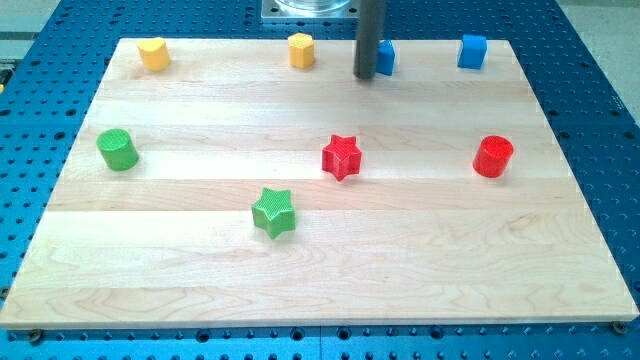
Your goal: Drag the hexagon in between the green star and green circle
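Note:
The yellow hexagon point(301, 49) sits near the board's top edge, a little left of centre. The green star point(273, 211) lies left of centre, toward the view's bottom. The green circle point(117, 149) stands near the left edge. My tip point(365, 74) is at the top of the board, to the right of the hexagon and apart from it, just left of a blue block point(385, 58) that the rod partly hides.
A yellow block point(152, 53) sits at the top left. A blue cube point(473, 50) sits at the top right. A red star point(341, 156) lies at centre and a red circle point(492, 156) at the right. The wooden board point(320, 290) rests on a blue perforated table.

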Robot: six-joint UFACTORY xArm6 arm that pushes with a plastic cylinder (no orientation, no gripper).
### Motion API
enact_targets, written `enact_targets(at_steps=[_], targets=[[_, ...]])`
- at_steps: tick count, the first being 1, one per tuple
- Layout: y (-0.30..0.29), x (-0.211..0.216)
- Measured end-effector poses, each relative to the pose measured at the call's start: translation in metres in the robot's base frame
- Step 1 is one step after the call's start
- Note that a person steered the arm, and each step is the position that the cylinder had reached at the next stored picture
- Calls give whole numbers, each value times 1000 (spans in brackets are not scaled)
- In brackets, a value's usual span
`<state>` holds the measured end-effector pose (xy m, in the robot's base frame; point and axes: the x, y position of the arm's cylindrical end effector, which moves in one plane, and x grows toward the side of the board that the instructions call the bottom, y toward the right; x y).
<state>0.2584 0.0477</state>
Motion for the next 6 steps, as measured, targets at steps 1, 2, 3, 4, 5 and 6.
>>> enact_targets(at_steps=[1,2,3,4,5,6], targets=[[-16,-46],[-78,-56],[-154,-6],[-176,45],[-181,93],[-190,162]])
